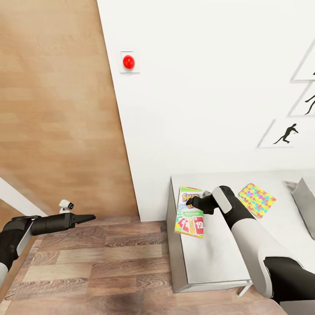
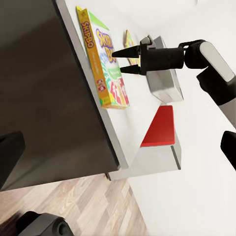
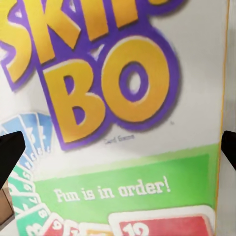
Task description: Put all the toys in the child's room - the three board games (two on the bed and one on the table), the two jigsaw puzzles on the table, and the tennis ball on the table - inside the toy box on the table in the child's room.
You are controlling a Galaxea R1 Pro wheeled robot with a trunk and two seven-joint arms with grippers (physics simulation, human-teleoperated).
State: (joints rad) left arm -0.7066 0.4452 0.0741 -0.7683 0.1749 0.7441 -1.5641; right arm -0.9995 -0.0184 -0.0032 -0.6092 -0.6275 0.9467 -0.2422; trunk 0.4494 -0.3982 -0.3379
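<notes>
Early days I'd say: right pincer spread open over the SKIP BO game lying at the table edge (not gripped). Jigsaw puzzle unboxed; left pincer is open.

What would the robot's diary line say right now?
right gripper: open above Skip-Bo box | box: flat on table | left gripper: idle

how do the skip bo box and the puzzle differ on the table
The Skip Bo box is a printed rectangle lying at the table's left edge, under the right gripper; the puzzle is a squarish multicoloured slab further right, with nothing over it. The box looks larger. Both lie flat on the tabletop.
</notes>
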